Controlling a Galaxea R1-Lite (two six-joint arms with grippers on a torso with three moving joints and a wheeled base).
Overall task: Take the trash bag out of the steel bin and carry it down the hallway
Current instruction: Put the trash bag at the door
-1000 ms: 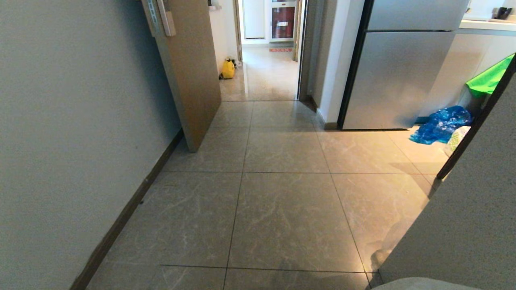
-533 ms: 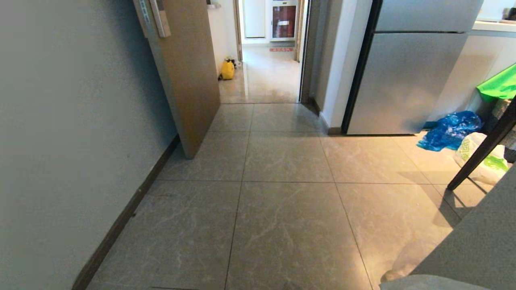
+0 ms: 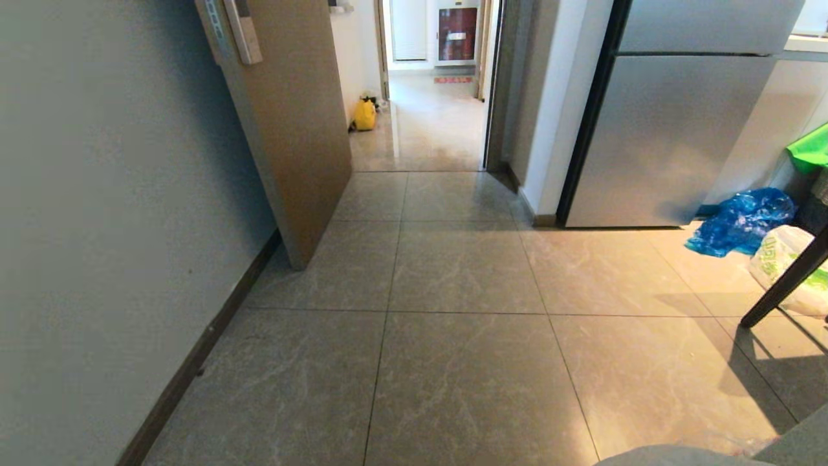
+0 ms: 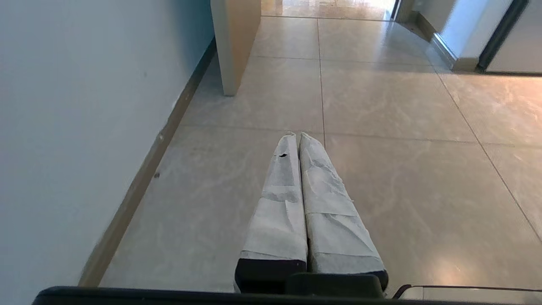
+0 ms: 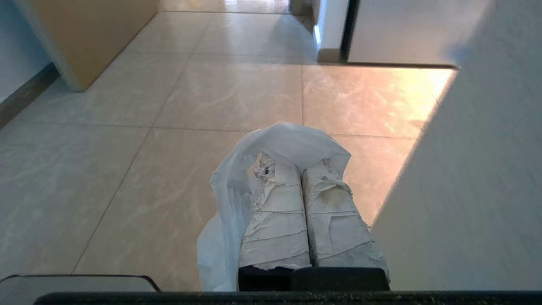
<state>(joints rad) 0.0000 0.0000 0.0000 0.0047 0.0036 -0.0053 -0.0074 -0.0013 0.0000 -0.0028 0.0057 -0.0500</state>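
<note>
1. The right gripper (image 5: 292,163) is seen in the right wrist view, held low over the floor; its tape-wrapped fingers (image 5: 277,212) are pressed together and clamped on the trash bag (image 5: 237,190); the thin white plastic is draped over the fingertips and hangs down one side of them.
2. The left gripper (image 4: 296,136) is seen in the left wrist view, also low over the floor; its wrapped fingers (image 4: 279,195) are closed against each other and nothing is held between them.
3. Neither gripper is shown in the head view; only a grey rounded edge is seen at that view's lower right corner.
4. The hallway (image 3: 453,272) is laid with glossy beige-grey marbled tiles; a plain wall with a dark baseboard (image 3: 213,330) runs along the left, and a brown door (image 3: 291,123) stands open beyond it.
5. Through the doorway ahead a further tiled stretch is seen, with a small yellow object (image 3: 365,114) on the floor beside the wall.
6. To the right a steel-fronted fridge (image 3: 673,136) is stood; near it on the floor a crumpled blue plastic sheet (image 3: 737,223) lies, and just beside that another white bag with green print (image 3: 779,259), partly crossed by a dark slanted leg (image 3: 786,285).
</note>
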